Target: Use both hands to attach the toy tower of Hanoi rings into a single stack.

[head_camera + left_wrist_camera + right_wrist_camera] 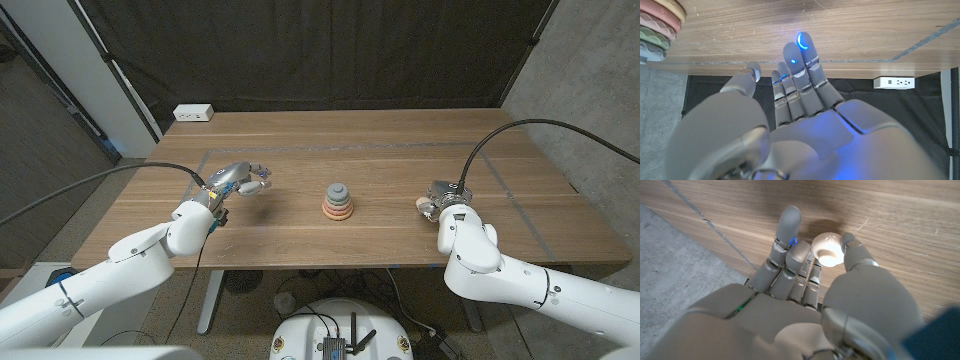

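A stack of pastel rings [337, 202] with a grey top stands at the middle of the wooden table [380, 160]. In the left wrist view, the edge of the stack [657, 25] shows at a corner. My left hand [240, 181] hovers to the stack's left, fingers [802, 60] stretched out and holding nothing. My right hand [443, 203] is to the stack's right, low over the table. There its thumb [854, 247] and fingers [788, 225] pinch a small cream round piece [828, 249] that sits on the wood.
A white power strip [194, 113] lies at the table's far left corner. Thin tape lines [505, 185] mark a rectangle on the wood. A dark curtain hangs behind the table. Cables run from both wrists.
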You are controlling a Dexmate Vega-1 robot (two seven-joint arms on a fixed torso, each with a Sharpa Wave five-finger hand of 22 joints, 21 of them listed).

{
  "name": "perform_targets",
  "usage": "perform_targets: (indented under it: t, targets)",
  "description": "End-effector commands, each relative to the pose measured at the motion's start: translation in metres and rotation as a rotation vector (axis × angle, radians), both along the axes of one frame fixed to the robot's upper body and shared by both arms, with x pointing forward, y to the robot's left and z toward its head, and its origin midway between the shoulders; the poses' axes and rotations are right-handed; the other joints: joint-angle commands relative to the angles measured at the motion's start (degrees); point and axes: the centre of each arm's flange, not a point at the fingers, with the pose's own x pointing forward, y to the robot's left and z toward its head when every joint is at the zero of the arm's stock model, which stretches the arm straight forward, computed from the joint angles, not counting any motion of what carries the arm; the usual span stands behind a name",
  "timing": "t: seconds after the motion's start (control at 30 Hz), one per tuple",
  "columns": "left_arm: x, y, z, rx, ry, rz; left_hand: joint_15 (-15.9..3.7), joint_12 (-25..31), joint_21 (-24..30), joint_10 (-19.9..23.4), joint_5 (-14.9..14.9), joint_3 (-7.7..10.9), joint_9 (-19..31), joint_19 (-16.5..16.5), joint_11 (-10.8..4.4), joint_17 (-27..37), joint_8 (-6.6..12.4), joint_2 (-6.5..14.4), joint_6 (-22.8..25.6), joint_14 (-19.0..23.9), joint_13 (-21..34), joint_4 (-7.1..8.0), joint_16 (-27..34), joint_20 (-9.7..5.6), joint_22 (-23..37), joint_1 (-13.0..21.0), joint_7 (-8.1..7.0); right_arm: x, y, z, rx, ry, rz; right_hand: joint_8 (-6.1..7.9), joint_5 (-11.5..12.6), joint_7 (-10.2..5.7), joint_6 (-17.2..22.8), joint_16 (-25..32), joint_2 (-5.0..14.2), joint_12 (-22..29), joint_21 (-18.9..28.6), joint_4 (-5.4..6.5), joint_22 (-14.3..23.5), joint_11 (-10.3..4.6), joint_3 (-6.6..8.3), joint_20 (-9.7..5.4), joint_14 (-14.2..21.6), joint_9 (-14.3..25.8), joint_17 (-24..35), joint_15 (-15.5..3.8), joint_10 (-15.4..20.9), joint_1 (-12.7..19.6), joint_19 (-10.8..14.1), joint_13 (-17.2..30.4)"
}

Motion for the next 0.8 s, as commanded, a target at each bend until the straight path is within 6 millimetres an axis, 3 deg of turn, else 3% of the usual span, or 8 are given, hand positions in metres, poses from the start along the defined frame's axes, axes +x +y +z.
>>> perform_targets:
  t: [0.03,0.8]
  targets:
    - [-0.001,0.001,0.002,0.002,-0.009,0.009,-5.03,-0.1,0.0,0.6,0.2,0.50,0.1,0.5,-0.02,0.1,-0.17,-0.1,0.6,0.4,0.3,-0.16,0.0,-4.73,0.1,-0.4,-0.02,-0.011,0.000,0.017,-0.008,-0.026,0.022,0.40,0.5,-0.40,1.3,0.8,2.09,-0.2,0.2,0.60,0.1,-2.56,0.93,-0.31,0.6,0.3,0.2,0.05,3.5,2.6,0.6,0.3]
    - [-0.002,-0.002,0.003,0.009,-0.008,0.006,-5.03,-0.2,0.1,0.8,0.2,1.00,0.1,0.5,0.03,0.0,-0.26,-0.2,0.8,0.3,0.5,-0.22,0.0,-4.75,0.2,-0.7,-0.03,-0.044,0.013,0.053,-0.049,-0.088,0.054,0.18,1.0,-0.11,1.2,2.2,2.09,-1.0,0.4,0.82,0.2,-2.39,1.48,-0.32,0.5,0.4,0.1,0.07,3.6,2.5,0.8,0.7]
